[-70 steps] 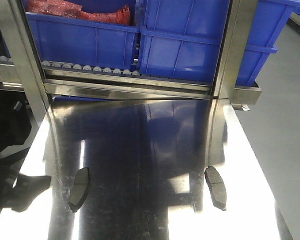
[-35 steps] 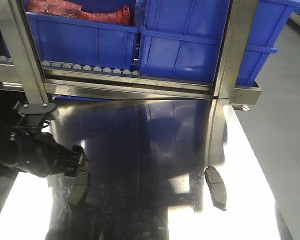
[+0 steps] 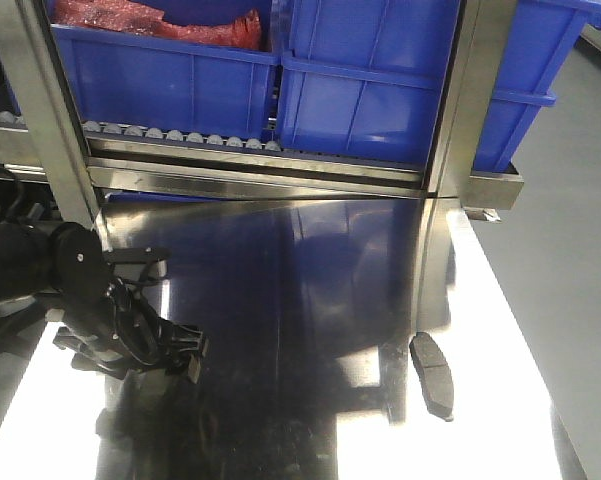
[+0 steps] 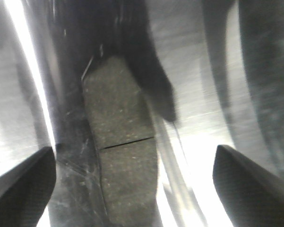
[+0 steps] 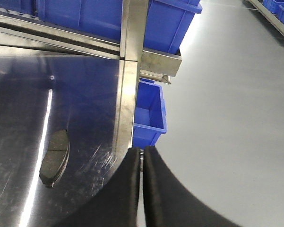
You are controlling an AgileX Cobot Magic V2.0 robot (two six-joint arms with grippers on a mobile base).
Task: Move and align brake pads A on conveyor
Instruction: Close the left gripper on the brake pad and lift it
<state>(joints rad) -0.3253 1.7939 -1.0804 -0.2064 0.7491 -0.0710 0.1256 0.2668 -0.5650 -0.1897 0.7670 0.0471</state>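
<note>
**Left gripper (image 3: 176, 352) spread over one brake pad; right gripper (image 5: 142, 151) clenched on nothing.**

Front view: the black left arm (image 3: 50, 275) reaches in from the left edge of the steel tabletop (image 3: 310, 300). Its gripper sits low over the surface and hides the pad below it. The right pad (image 3: 432, 376) lies flat near the right edge, well apart from the arm. Blue bins (image 3: 370, 90) stand on the roller rack (image 3: 180, 135) beyond the far edge.
Left wrist view: the left pad (image 4: 120, 156) lies flat on the steel between the two fingertips (image 4: 23, 184). The jaws are released wide, and neither tip touches the pad. A groove crosses its middle.
Right wrist view: the fingers are pressed together and empty, by the tabletop's right edge. The right pad rests on the steel to their left.
</note>
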